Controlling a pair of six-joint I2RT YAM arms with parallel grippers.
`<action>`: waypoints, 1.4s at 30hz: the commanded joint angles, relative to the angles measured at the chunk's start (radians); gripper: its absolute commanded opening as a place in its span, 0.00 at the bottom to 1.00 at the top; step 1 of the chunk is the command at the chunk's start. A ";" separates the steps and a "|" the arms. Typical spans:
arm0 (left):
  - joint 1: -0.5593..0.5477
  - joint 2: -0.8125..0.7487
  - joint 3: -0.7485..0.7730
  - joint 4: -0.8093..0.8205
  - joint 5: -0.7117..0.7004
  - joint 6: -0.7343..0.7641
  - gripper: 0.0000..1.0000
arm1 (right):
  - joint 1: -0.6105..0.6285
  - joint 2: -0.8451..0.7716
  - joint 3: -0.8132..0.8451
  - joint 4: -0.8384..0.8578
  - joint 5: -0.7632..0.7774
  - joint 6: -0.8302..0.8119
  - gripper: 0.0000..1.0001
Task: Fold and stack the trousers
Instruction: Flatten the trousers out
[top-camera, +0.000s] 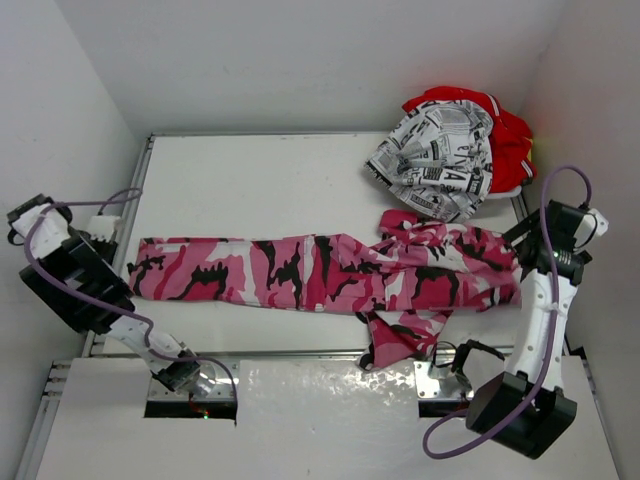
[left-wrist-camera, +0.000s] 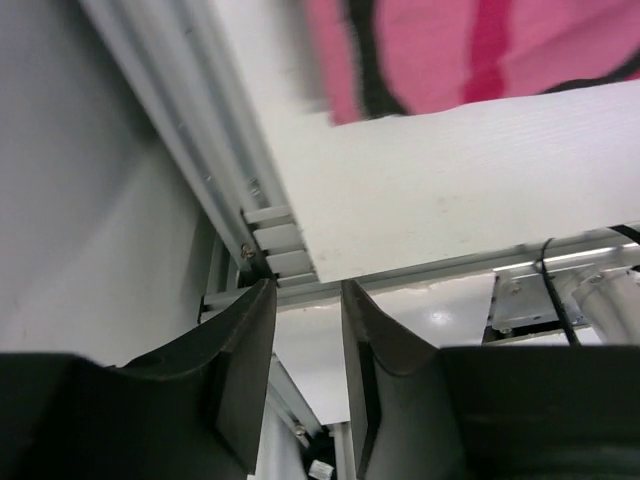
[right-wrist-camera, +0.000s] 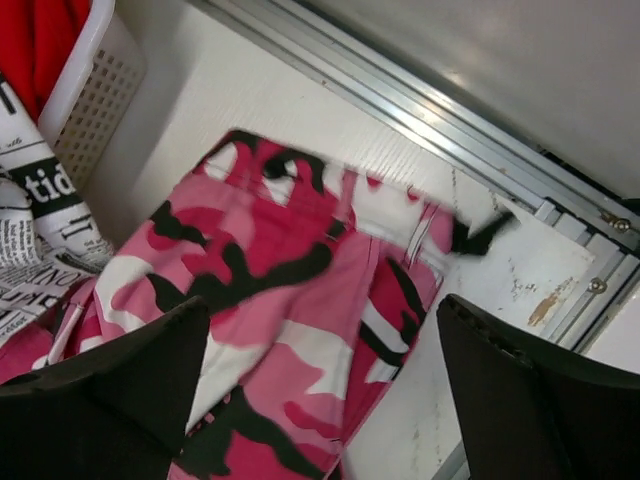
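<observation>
My left gripper (top-camera: 185, 375) sits low at the near left edge of the table (top-camera: 250, 180), apart from any cloth. From its wrist, my left fingers (left-wrist-camera: 240, 370) stand only a narrow gap apart, with nothing pinched between them. Beyond them I see bare white tabletop and a corner of pink and black cloth farther off.

That cloth is the camouflage trousers (top-camera: 320, 270). They lie stretched flat across the middle of the table, leg ends toward my left arm and the bunched waist toward my right. A rumpled flap of them reaches to the near edge, just beside my right arm's base.

My right fingers (right-wrist-camera: 520, 390) are spread wide and grip nothing. The camouflage waist fills the view between and beyond them. I cannot tell whether the tips touch it.

At the far right corner the newsprint trousers (top-camera: 440, 160) are heaped on the red trousers (top-camera: 510, 130), close to the camouflage waist. From my right wrist both show at a white lattice basket (right-wrist-camera: 90, 110).
</observation>
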 joint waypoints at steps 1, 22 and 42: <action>-0.072 -0.075 -0.059 0.040 -0.005 0.014 0.31 | -0.005 -0.031 0.023 0.025 0.065 0.001 0.91; -0.151 -0.039 -0.019 0.071 0.147 -0.128 0.35 | 0.963 1.215 0.994 -0.329 0.118 -0.516 0.88; -0.151 -0.042 0.028 0.048 0.189 -0.143 0.36 | 0.933 1.287 0.781 -0.303 0.045 -0.415 0.44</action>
